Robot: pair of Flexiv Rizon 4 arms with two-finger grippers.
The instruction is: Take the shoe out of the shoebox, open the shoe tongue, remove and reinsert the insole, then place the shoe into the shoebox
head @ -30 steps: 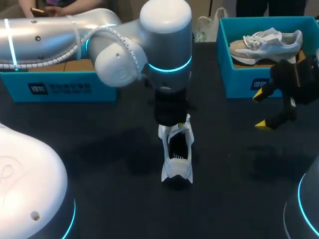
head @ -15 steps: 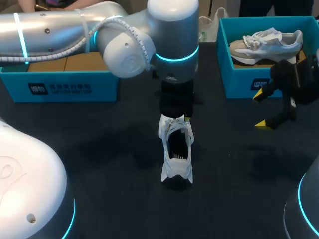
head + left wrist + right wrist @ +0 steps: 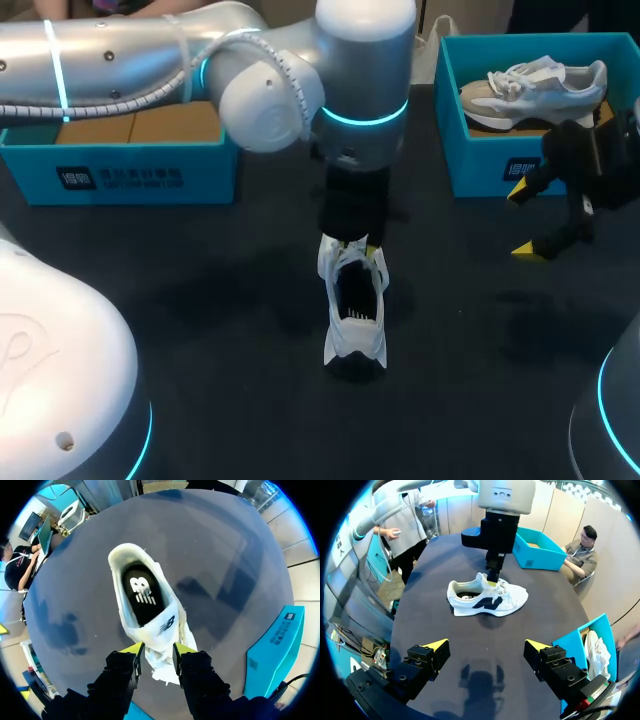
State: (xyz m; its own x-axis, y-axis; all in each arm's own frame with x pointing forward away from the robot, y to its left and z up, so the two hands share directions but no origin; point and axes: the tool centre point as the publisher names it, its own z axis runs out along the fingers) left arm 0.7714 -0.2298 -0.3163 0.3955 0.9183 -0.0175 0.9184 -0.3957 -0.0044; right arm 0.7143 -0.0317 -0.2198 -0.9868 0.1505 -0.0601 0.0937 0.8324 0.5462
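Shoe (image 3: 354,305) stands upright at the centre of the table (image 3: 200,300). Left pincer (image 3: 156,650) is closed narrowly on the tongue (image 3: 159,630), probably to pull it open. Right pincer (image 3: 485,647) hovers wide and empty at the right.

robotics lab: left arm (image 3: 150,60) over black table (image 3: 200,330).
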